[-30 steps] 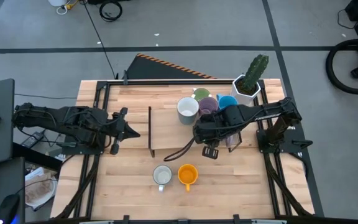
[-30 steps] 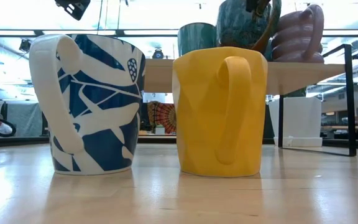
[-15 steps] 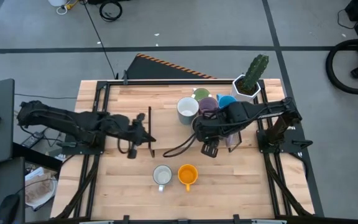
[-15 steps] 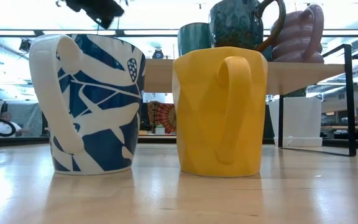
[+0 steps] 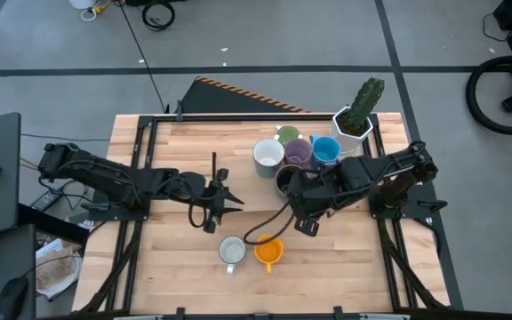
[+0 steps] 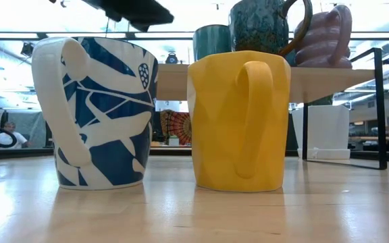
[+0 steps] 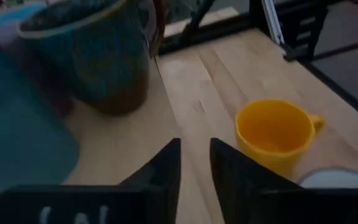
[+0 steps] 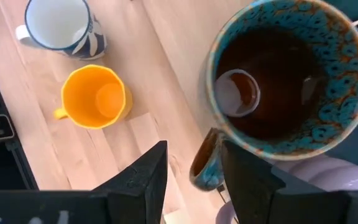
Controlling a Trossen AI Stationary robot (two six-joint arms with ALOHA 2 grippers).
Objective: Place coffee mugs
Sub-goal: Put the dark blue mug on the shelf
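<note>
The dark teal mug with a brown inside (image 8: pixel 291 74) stands upright on the low wooden shelf (image 6: pixel 316 82), beside a lavender mug (image 6: pixel 324 37). My right gripper (image 8: pixel 194 180) is open just near of it; the mug's handle (image 8: pixel 205 158) shows past the gap between my fingers, and I see no touch. In the high view the right gripper (image 5: pixel 305 222) is near of the dark mug (image 5: pixel 286 180). My left gripper (image 7: pixel 195 168), fingers a narrow gap apart, hovers by the shelf's near left corner (image 5: pixel 223 203). The orange mug (image 5: pixel 268 252) and the white-and-blue mug (image 5: pixel 231 252) stand near the near edge.
On the far right part of the shelf stand a white mug (image 5: pixel 268 156), a green one (image 5: pixel 287 134), a purple one (image 5: pixel 298 151) and a blue one (image 5: pixel 325 148). The white pot with a cactus (image 5: pixel 354 117) stands at the far right corner. The shelf's black frame (image 5: pixel 213 178) stands by the left gripper.
The dark teal mug went from tilted in the air to upright on the shelf. The right gripper has come off it and opened wider. The left arm has reached from the table's left side toward the middle, to the shelf's near left corner.
</note>
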